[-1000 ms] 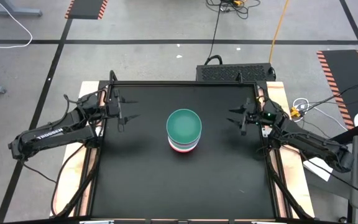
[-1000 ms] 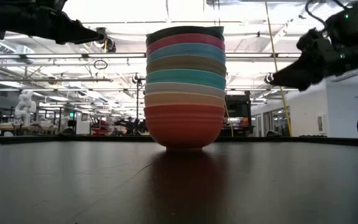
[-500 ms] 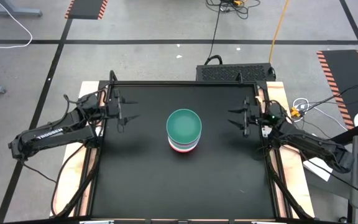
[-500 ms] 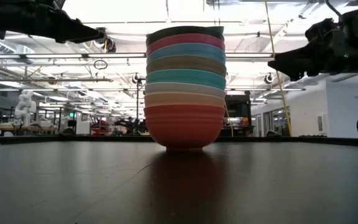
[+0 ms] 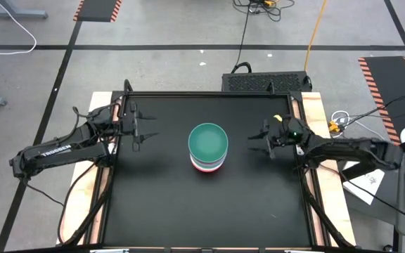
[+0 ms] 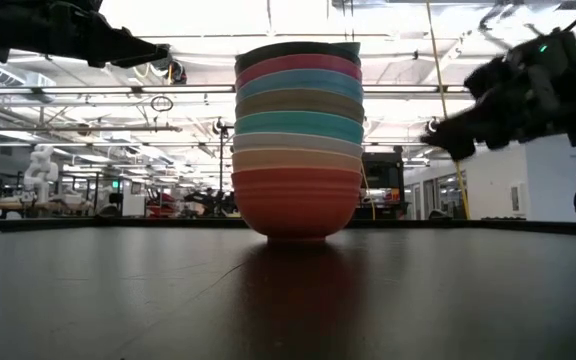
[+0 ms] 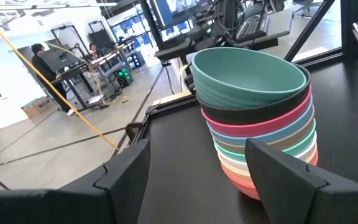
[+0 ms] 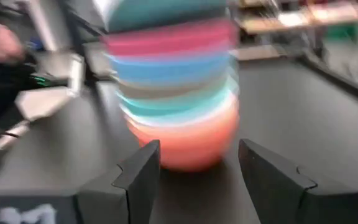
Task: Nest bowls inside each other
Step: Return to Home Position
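So the bowls (image 5: 207, 149) are all nested into one stack, smack in the middle of the black counter (image 5: 160, 204). From straight above you basically only get the green bowl (image 5: 208, 140) on top. The rest hide under it, with just thin slivers of pale and red rim peeking out at its 6 o'clock. The side views fill that in: below the green one come black, magenta, blue, olive-tan, teal, white and peach, with red at the bottom sitting on the counter.

The left claw (image 5: 146, 126) is out at the stack's 9 o'clock, well apart from it. Its fingers are spread wide with nothing between them.

The right claw (image 5: 259, 138) is at the stack's 3 o'clock, nearer to the bowls than the left one but not touching them. It's also spread wide and empty, with the stack showing through the gap in its own wrist view.

In the low view both claws hang above the counter, up around the height of the upper bowls. Both arms are cut off by the edges there, so you can't see much of them.
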`<move>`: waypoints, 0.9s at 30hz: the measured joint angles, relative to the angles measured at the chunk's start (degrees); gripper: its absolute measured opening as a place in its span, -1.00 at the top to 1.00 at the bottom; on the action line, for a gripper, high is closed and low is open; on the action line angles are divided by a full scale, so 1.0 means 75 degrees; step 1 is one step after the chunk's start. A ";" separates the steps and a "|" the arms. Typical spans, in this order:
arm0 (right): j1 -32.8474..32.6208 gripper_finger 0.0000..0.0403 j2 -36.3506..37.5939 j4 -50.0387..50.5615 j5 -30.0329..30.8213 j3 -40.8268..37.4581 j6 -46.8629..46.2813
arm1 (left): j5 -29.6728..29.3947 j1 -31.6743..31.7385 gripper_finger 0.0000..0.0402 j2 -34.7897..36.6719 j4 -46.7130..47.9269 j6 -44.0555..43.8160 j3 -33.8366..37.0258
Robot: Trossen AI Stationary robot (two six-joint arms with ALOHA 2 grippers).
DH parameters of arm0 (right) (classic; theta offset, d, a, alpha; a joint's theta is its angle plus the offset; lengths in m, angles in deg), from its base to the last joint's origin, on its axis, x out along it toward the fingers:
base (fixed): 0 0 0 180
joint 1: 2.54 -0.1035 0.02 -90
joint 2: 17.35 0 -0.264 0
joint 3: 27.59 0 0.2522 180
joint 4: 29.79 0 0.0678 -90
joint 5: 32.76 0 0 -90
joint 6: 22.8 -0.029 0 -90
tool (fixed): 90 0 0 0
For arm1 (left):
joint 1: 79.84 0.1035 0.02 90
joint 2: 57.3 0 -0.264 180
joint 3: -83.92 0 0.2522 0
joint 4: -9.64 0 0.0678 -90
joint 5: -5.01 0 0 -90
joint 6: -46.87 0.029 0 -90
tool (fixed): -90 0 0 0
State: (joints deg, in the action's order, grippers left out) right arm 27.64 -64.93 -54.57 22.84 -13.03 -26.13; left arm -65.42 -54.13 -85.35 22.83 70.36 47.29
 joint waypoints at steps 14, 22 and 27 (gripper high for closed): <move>-0.2070 -0.04 -0.1155 -0.1151 0.1538 0.0699 0.0514 | -0.0015 0.0000 -0.33 -0.0003 0.0128 -0.0023 0.0000; -0.2193 -0.04 -0.0143 0.1910 0.1036 0.2207 0.1107 | 0.0359 -0.0003 -0.33 -0.0003 0.0708 0.0176 0.0000; -0.2482 -0.04 0.0975 0.2632 0.0993 0.2178 0.1198 | 0.0210 -0.0324 -0.33 0.0000 0.0612 0.0257 0.0000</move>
State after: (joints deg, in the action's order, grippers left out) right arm 9.03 -57.62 -34.83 30.29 3.31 -17.15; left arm -63.85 -56.56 -85.35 27.42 72.29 47.29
